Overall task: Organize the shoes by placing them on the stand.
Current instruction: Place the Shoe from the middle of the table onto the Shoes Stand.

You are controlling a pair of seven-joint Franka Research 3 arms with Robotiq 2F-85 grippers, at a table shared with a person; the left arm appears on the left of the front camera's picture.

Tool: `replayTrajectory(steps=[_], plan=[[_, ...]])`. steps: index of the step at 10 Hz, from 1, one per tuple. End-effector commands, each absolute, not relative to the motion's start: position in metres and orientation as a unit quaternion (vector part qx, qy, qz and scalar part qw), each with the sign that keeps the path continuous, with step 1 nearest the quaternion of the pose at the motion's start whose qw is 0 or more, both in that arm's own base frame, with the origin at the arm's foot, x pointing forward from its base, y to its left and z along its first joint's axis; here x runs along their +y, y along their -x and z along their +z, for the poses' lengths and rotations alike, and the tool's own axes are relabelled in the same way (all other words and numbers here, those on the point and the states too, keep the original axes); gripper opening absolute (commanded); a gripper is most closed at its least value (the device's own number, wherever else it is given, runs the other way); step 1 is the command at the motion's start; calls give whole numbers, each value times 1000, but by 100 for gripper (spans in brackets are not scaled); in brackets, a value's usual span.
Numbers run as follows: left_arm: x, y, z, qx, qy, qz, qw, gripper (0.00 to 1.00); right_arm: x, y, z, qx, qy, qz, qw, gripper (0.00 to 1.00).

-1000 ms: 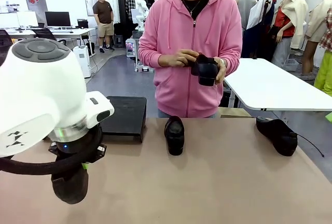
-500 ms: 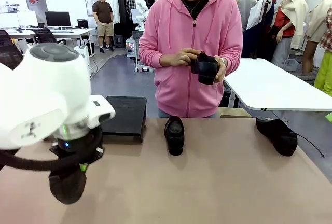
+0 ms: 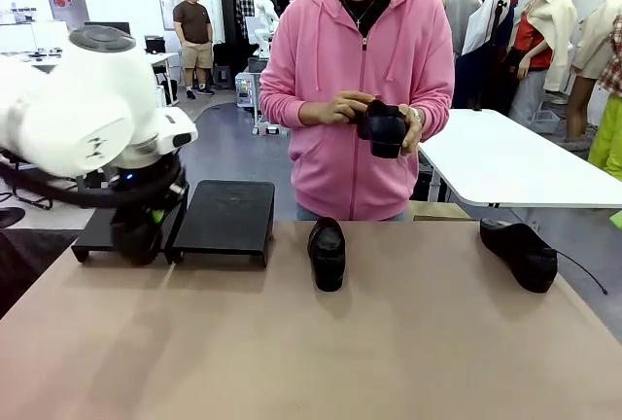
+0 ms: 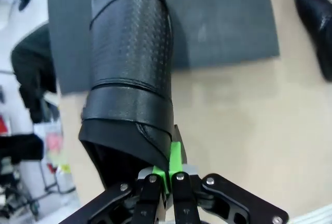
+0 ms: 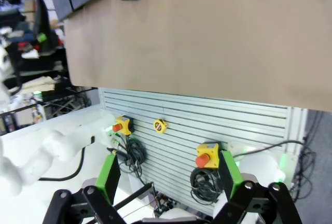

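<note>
One black shoe (image 4: pixel 129 68) hung from the left claw (image 4: pixel 170 163), which was pinched tight on the shoe's rim, right by the front of the stand (image 3: pixel 225 216). A second shoe (image 3: pixel 327 253) lay in the middle of the counter (image 3: pixel 389 342). A third shoe (image 3: pixel 520 253) sat far to the right. A person's hands (image 3: pixel 340 109) held the fourth shoe (image 3: pixel 384 128). The right claw (image 5: pixel 170 176) was wide open, holding nothing.
</note>
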State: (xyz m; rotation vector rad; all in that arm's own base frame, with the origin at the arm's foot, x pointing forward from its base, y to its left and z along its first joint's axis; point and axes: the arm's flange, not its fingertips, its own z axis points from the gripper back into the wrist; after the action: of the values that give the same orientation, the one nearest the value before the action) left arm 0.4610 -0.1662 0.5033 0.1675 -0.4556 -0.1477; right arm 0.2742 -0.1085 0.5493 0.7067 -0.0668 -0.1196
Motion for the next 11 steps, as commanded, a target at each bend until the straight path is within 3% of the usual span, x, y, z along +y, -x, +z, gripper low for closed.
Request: replayTrajectory(steps=[1, 4, 9, 10, 11], plan=[[-179, -523, 495, -252, -94, -95, 959, 0, -112, -273, 550, -34, -345, -48, 937, 100], [-188, -576, 474, -268, -86, -79, 956, 0, -112, -273, 550, -34, -345, -48, 937, 100], [-204, -603, 446, -245, -56, -8, 968, 0, -112, -273, 550, -34, -345, -48, 937, 100], [-205, -605, 445, -251, -59, -8, 966, 14, -112, -273, 550, -34, -345, -48, 937, 100], [-206, -606, 444, -262, -73, -9, 962, 70, -112, -273, 550, -34, -345, -48, 937, 100]])
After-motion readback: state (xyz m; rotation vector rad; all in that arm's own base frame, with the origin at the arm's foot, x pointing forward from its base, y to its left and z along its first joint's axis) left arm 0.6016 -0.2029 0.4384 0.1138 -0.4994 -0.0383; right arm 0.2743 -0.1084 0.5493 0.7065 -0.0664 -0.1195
